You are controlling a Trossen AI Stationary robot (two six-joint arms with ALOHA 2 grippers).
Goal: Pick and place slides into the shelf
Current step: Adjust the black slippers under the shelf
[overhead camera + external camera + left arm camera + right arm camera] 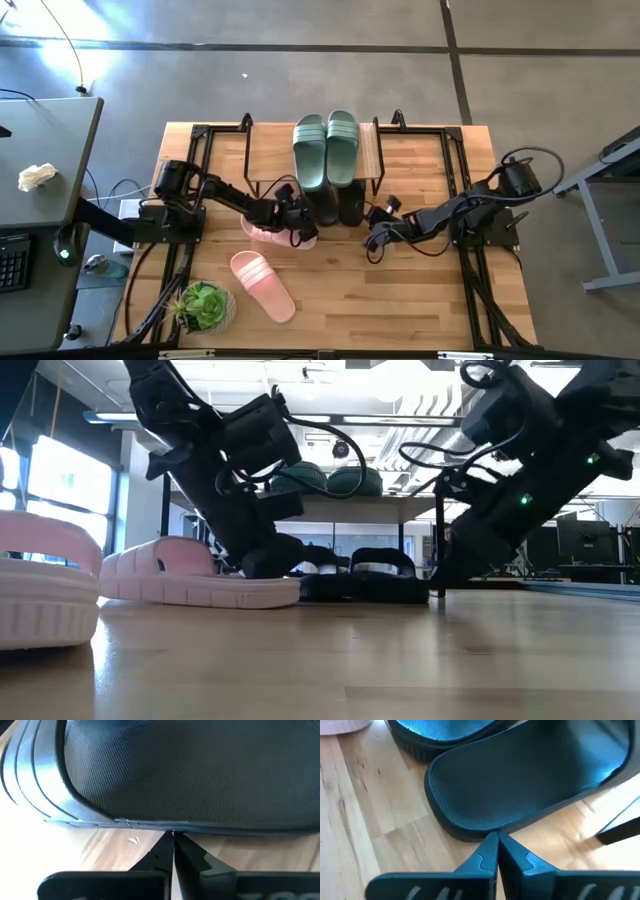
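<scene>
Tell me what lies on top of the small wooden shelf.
A pair of sage green slides lies side by side on the small wooden shelf. The plank surface beneath them is covered.

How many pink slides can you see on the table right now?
2. One pink slide lies loose near the table's front left, by the plant. The other pink slide sits mostly under the left gripper, beside the black slides.
</scene>
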